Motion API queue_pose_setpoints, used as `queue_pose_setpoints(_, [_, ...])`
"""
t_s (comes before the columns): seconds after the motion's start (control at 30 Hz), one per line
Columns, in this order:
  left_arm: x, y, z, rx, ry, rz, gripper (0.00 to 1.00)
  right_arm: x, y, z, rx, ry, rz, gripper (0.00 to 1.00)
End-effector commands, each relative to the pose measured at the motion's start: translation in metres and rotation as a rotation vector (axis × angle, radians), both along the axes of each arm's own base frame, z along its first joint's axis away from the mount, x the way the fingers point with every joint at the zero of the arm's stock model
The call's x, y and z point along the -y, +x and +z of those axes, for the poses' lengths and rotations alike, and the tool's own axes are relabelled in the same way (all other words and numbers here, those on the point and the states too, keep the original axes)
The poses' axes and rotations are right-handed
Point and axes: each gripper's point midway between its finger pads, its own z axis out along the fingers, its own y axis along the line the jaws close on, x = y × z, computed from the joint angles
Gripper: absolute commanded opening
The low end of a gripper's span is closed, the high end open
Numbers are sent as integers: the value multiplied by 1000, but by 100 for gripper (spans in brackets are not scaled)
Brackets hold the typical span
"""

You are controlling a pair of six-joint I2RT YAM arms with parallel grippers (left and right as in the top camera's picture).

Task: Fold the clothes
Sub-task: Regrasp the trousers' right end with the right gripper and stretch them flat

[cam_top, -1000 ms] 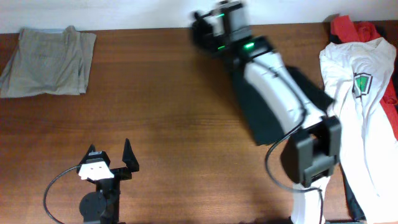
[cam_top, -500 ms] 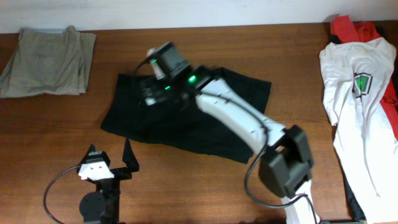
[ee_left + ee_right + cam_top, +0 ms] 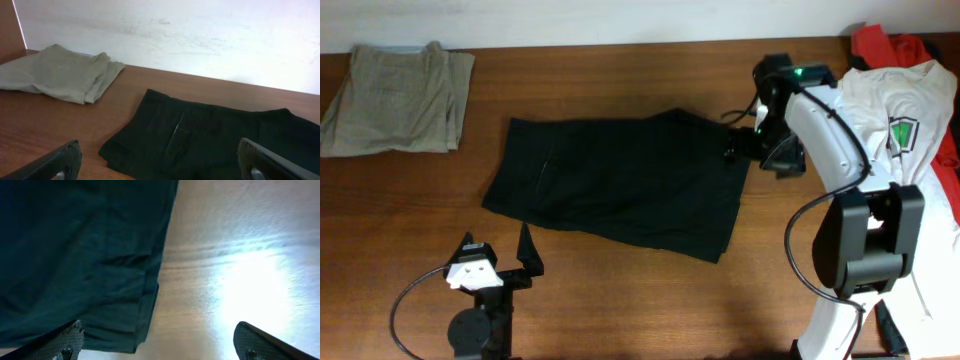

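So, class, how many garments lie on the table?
4: folded khaki trousers far left, black shorts centre, white T-shirt right, red garment beneath it. More may hide underneath.

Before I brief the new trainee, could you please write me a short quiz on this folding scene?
1. True or false: the left hand grips the black shorts.
2. Where does the folded khaki garment lie? A) far left corner B) centre C) near right corner
3. Fill in: the right hand, at the shorts' right edge, is ___ (open or shut).
Key: 1 false; 2 A; 3 open.
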Motion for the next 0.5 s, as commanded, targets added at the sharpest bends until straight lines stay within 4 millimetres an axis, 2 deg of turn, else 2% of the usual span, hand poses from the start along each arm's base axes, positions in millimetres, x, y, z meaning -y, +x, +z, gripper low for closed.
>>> queue_pose_setpoints(0.0, [2, 0, -2, -3, 19, -14, 99, -2, -18, -26, -53, 1, -73, 99])
queue_pose_setpoints(0.13, [2, 0, -2, -3, 19, -14, 99, -25, -30, -56, -78, 136, -91, 100])
queue_pose_setpoints(0.27, [2, 0, -2, -3, 19, -14, 99, -41, -43, -78, -92, 217, -89, 95])
queue_pose_setpoints(0.33, [2, 0, -2, -3, 19, -14, 99, -48, -47, -84, -100, 214, -111, 89])
queue_pose_setpoints(0.43, [2, 0, -2, -3, 19, -14, 99, -64, -42, -86, -71, 211, -114, 73])
queue_pose_setpoints(0.47, [2, 0, -2, -3, 19, -14, 99, -70, -41, -87, -57, 206, -94, 72])
